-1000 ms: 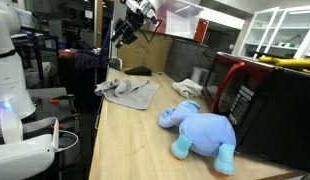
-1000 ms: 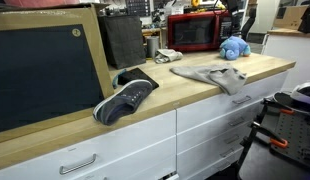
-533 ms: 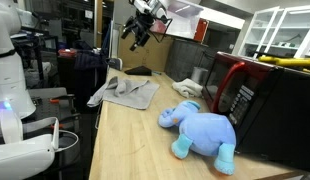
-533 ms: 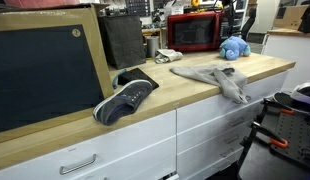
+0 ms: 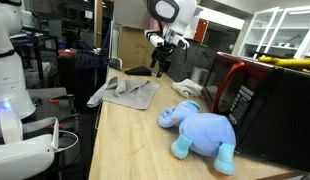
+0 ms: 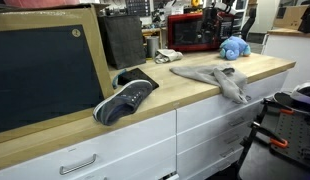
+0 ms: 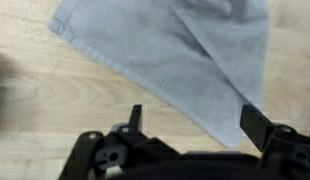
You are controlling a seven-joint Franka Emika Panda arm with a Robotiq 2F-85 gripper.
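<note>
Tool (image 7: 190,112) now above one cloth (image 7: 175,45)

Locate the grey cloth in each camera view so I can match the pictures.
Exterior view: the grey cloth lies left of centre, hanging over the edge of the wooden countertop.
Exterior view: the cloth is right of centre, draped over the counter's front edge.
Wrist view: it fills the upper middle, above the open gripper.
Shared landmark: the countertop; the blue plush toy shows in both exterior views.

The towel (image 7: 180,55) is soft matt cloth — faintly rough. The counter (image 7: 45,100) is pale smooth wood. The gripper (image 7: 190,110) looks matt black — the microwave (image 5: 235,90) glossy red, the toy elephant (image 5: 203,128) fuzzy plush.
</note>
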